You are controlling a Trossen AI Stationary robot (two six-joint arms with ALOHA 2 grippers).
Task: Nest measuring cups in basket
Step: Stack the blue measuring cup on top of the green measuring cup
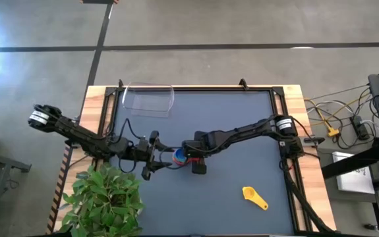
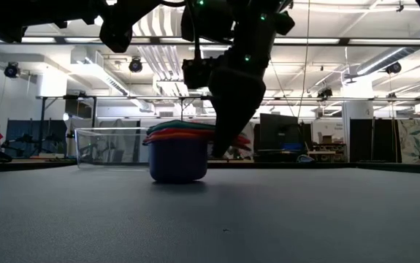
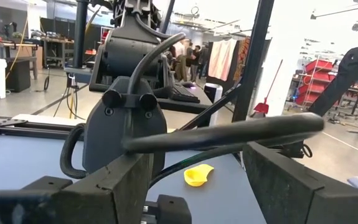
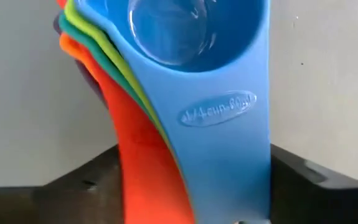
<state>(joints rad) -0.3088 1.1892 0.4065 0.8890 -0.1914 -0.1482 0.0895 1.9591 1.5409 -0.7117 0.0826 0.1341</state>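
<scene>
Measuring cups (image 1: 178,156), nested in one stack, stood mid-table with their handles (image 4: 185,143) between the right gripper's closing fingers, the left gripper (image 1: 155,155) waited spread just left, a yellow cup (image 1: 254,197) lay near-right, and the basket (image 1: 148,99) sat far-left.

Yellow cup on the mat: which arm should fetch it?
Probably left: the right gripper is at the nested stack, its handles between the fingers, while the left gripper looks free. The yellow cup lies apart.
</scene>
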